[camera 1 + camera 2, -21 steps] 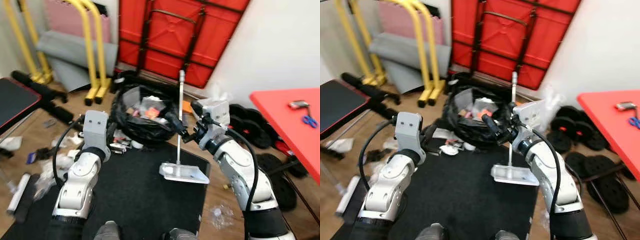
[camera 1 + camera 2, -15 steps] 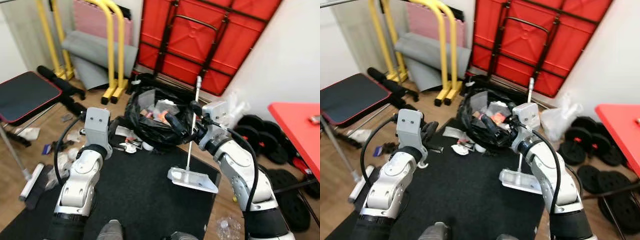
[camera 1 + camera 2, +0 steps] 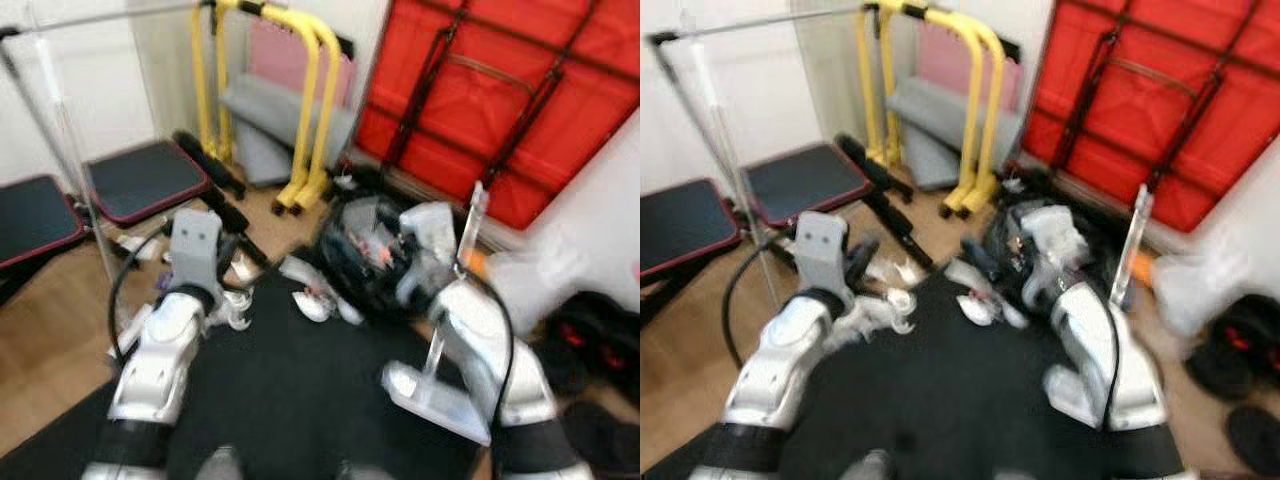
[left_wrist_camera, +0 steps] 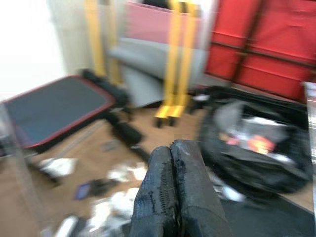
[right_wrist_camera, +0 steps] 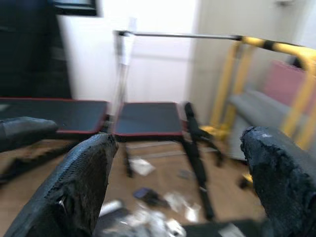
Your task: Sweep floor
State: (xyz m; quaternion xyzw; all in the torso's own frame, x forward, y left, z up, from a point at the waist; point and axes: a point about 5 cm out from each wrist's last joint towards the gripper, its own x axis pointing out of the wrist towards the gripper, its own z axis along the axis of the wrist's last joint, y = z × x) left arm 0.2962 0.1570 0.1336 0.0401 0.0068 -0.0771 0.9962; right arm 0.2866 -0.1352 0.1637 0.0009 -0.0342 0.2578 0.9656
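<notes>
Blurred frames. Dustpan (image 3: 432,398) on black mat (image 3: 290,400), just right of black trash bag (image 3: 375,262); paper litter (image 3: 305,290) left of bag. Left end effector (image 4: 170,190) fingers pressed together, empty. Right end effector (image 5: 173,182) spread wide, empty. Advice: steady stance facing litter before sweeping toward dustpan.
</notes>
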